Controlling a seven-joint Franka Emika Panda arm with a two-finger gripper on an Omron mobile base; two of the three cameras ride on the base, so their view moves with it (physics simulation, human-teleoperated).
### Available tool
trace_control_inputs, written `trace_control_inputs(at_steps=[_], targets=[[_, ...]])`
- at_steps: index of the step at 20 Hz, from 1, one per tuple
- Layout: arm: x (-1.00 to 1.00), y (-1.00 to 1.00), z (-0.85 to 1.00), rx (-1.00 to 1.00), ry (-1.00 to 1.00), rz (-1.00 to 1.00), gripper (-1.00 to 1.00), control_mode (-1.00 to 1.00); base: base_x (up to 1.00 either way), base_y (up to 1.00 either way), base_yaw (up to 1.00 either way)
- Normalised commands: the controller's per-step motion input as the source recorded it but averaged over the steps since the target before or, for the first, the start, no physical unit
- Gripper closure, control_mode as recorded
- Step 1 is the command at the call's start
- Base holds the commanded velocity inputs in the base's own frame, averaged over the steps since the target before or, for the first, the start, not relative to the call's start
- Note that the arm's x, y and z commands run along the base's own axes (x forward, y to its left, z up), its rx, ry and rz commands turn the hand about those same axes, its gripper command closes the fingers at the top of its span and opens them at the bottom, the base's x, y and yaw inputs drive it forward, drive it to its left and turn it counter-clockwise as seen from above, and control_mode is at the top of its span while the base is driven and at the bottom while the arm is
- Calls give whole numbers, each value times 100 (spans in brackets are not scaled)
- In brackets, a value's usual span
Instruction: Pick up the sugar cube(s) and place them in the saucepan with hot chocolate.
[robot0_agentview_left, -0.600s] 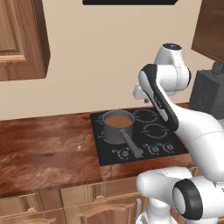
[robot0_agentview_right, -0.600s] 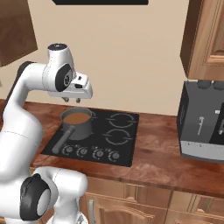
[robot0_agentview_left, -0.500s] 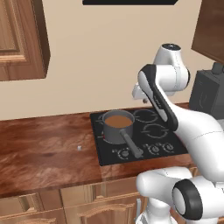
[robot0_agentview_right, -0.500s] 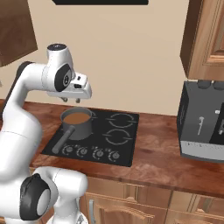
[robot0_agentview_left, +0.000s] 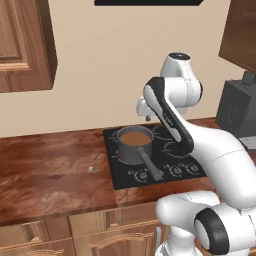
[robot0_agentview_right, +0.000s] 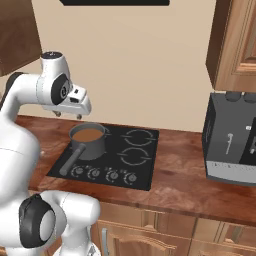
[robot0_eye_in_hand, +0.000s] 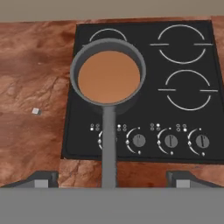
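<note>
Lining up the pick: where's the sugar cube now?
The sugar cube lies alone on the wooden counter, left of the cooktop and saucepan in the hand view.

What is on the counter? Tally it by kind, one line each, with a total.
Sugar cube: 1
Saucepan with brown liquid: 1
Black cooktop set in the counter: 1
Coffee machine: 1
Total: 4
</note>
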Motion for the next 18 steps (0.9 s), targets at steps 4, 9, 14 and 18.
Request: trace_control_inputs(at_steps=[4, 9, 14, 18], targets=[[-3, 67, 0, 0, 3, -5, -100, -100, 0, 0, 0], [0, 77, -10, 0, 1, -1, -100, -100, 0, 0, 0], [0, 77, -32, 0, 1, 0, -100, -100, 0, 0, 0], [1, 38, -58, 0, 2, 0, -100, -100, 0, 0, 0]])
